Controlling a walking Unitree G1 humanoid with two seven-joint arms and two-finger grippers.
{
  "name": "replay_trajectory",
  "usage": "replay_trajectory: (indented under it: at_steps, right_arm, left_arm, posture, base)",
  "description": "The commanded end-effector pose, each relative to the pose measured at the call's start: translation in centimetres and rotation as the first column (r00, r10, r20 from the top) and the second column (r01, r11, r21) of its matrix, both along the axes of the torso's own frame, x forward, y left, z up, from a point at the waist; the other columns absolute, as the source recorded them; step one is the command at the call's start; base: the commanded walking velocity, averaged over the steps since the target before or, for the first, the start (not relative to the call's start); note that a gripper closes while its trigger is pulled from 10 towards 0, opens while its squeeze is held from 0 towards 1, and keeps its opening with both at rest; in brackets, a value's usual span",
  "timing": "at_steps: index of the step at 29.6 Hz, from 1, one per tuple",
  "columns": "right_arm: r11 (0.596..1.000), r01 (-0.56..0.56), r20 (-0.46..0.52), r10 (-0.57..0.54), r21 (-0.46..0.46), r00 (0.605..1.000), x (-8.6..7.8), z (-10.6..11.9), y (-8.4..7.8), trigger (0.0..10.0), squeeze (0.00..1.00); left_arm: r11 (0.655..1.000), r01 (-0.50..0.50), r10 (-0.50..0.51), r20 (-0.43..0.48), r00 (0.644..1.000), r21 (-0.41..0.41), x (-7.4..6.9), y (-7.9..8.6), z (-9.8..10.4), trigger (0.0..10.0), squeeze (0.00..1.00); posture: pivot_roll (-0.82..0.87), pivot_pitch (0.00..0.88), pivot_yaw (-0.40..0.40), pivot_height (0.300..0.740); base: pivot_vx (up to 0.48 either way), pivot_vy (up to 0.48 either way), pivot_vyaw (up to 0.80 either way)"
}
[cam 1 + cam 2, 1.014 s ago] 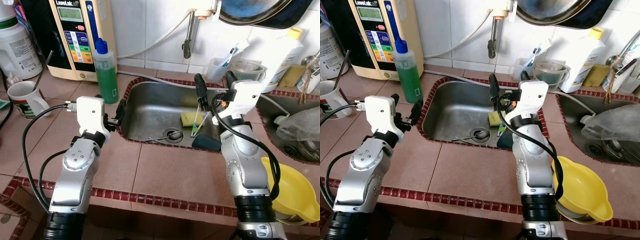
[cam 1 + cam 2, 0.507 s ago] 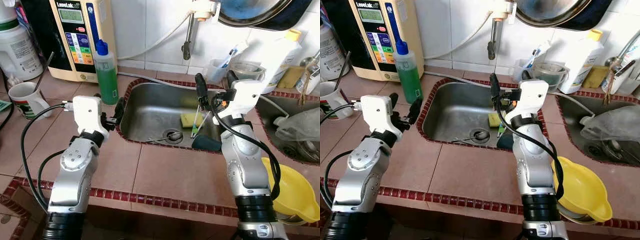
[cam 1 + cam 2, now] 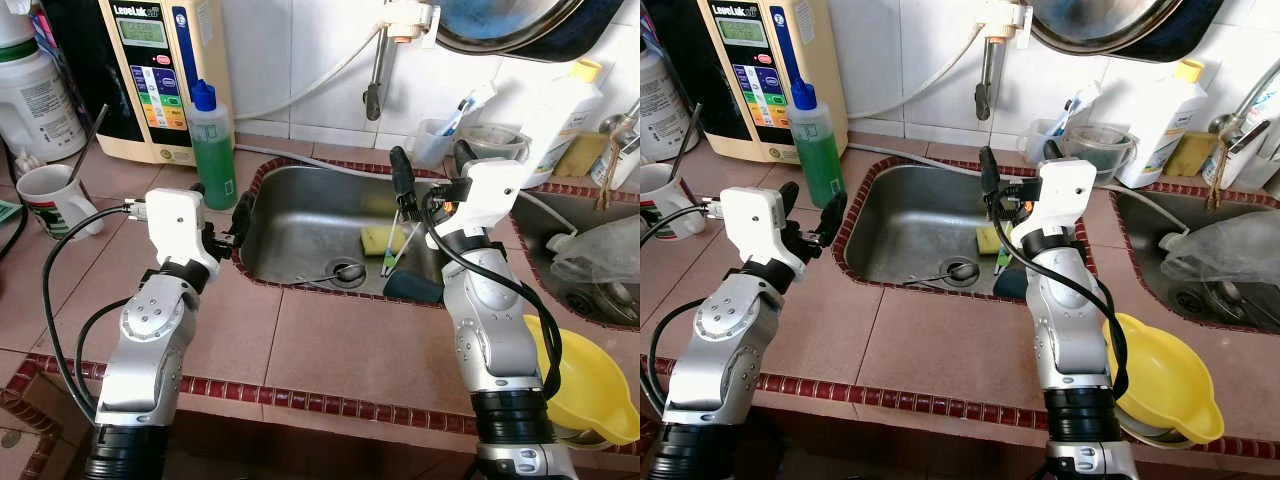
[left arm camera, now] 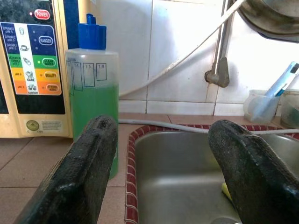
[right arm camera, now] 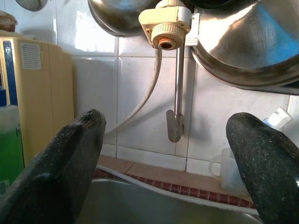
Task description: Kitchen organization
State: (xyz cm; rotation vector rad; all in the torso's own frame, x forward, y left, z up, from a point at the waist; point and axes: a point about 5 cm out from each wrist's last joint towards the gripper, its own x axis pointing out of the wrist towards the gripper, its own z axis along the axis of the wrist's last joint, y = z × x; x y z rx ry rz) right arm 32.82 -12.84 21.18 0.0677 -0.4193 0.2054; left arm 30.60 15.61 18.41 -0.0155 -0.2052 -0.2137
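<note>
Both grippers held up at the steel sink (image 3: 300,225), nothing grasped.

Left gripper (image 3: 222,210): over the tiled counter (image 3: 330,350) at the sink's left rim, fingers spread wide, empty, aimed toward the green soap bottle (image 3: 212,145) standing just beside that rim. Right gripper (image 3: 430,170): above the sink's right side, fingers wide apart, empty. In the basin: yellow sponge (image 3: 380,238) and a toothbrush (image 3: 392,250), near the drain.

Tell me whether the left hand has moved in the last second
Yes, slightly. The left hand has shifted toward the green soap bottle, away from the sink rim, most of it in the first half second.
</note>
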Motion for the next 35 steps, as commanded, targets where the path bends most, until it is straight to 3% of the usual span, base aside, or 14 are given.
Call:
replay_trajectory:
  at_steps: [1, 28, 35]
  right_arm:
    - [1.0, 0.004, 0.014, -0.003, -0.013, 1.0, 0.07, 0.56, 0.01, 10.0, 0.0]
    - [1.0, -0.004, 0.02, 0.004, -0.023, 1.0, 0.32, 0.67, 0.14, 10.0, 0.0]
    - [1.0, -0.003, 0.023, 0.003, -0.024, 1.0, 0.38, 0.73, 0.17, 10.0, 0.0]
  left_arm:
    - [1.0, 0.02, -0.02, 0.016, 1.0, 0.0, 0.15, -0.51, 0.6, 10.0, 0.0]
    - [0.999, 0.05, -0.05, 0.005, 0.999, -0.01, 0.46, -1.08, 0.49, 10.0, 0.0]
    - [0.999, 0.051, -0.051, 0.003, 0.999, -0.01, 0.5, -1.11, 0.48, 10.0, 0.0]
  posture:
    - [0.01, 0.0, -0.026, 0.74]
    - [0.0, 0.0, -0.03, 0.74]
    - [0.0, 0.0, -0.029, 0.74]
  base:
    - [0.0, 0.0, 0.0]
    - [-0.009, 0.0, 0.0]
    - [-0.271, 0.0, 0.0]
